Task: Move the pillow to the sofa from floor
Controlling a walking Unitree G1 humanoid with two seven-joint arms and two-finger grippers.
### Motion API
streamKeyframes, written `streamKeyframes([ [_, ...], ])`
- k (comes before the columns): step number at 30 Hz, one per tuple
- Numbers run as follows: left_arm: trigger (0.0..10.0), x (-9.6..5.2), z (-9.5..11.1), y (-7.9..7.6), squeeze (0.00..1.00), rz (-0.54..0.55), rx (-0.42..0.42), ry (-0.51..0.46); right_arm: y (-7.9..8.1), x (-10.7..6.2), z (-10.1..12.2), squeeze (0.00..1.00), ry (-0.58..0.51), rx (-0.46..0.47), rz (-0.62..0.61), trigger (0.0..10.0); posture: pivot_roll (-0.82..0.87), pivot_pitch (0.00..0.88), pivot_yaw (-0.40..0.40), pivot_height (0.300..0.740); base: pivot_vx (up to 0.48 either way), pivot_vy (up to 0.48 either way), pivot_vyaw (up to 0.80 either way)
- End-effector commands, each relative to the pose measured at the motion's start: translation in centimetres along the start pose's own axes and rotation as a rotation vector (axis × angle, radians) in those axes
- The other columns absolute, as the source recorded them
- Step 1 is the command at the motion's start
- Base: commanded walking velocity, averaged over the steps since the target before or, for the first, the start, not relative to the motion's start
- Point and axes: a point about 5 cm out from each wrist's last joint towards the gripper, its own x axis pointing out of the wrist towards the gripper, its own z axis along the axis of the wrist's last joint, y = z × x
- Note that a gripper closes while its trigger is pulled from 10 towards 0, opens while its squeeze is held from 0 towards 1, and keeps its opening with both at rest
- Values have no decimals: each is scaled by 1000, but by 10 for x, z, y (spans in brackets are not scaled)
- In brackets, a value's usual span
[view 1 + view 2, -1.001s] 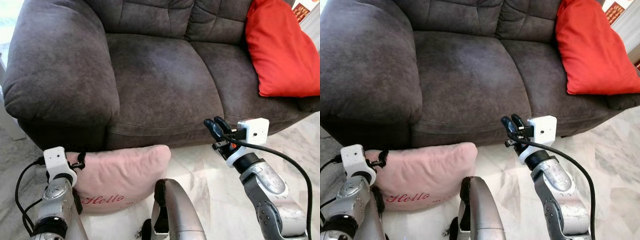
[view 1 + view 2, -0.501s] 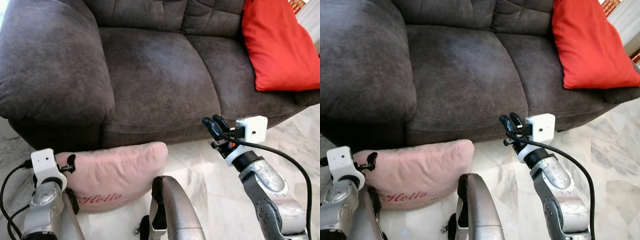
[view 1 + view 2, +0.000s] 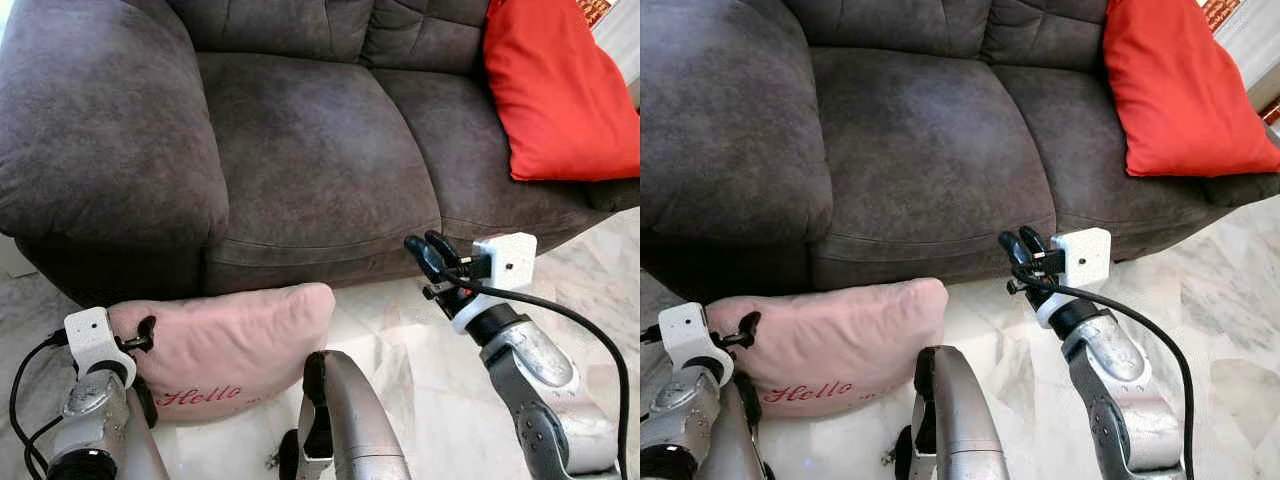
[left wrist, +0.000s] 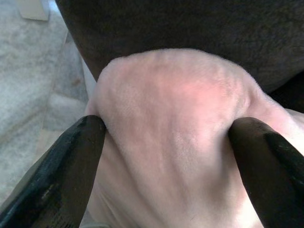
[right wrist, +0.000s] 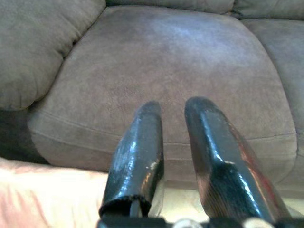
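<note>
A pink pillow (image 3: 235, 335) with "Hello" on it stands on the floor against the front of the dark grey sofa (image 3: 310, 140). My left gripper (image 3: 145, 333) is at the pillow's left corner. In the left wrist view its two black fingers (image 4: 76, 156) stand wide apart on either side of that corner, so the left gripper (image 4: 168, 127) is not yet shut on the pillow (image 4: 175, 118). My right gripper (image 3: 428, 248) hangs in the air to the right of the pillow, in front of the seat edge. The right gripper (image 5: 173, 107) holds nothing, its fingers nearly together.
A red cushion (image 3: 560, 90) leans in the sofa's right corner. The sofa's wide left armrest (image 3: 100, 130) rises above the pillow. Pale marble floor (image 3: 400, 340) lies between the pillow and my right arm. My own silver body part (image 3: 345, 420) shows at the bottom centre.
The head view has shifted slightly. My left wrist has sunk a little lower and to the left, still at the pillow's corner. The right arm has barely moved.
</note>
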Motion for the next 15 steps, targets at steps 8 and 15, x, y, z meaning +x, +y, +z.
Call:
streamKeyframes([
  [8, 10000, 4, -11, -18, 0, -132, -175, 46, -7, -9, 4, 0, 10, -25, -24, 10000, -76, 239, -363, 502, 0, 0, 0],
  [15, 10000, 3, -24, -24, 0, -139, -104, 120, -7, -9, 5, 0, 14, -28, -20, 10000, -87, 237, -368, 502, 0, 0, 0],
])
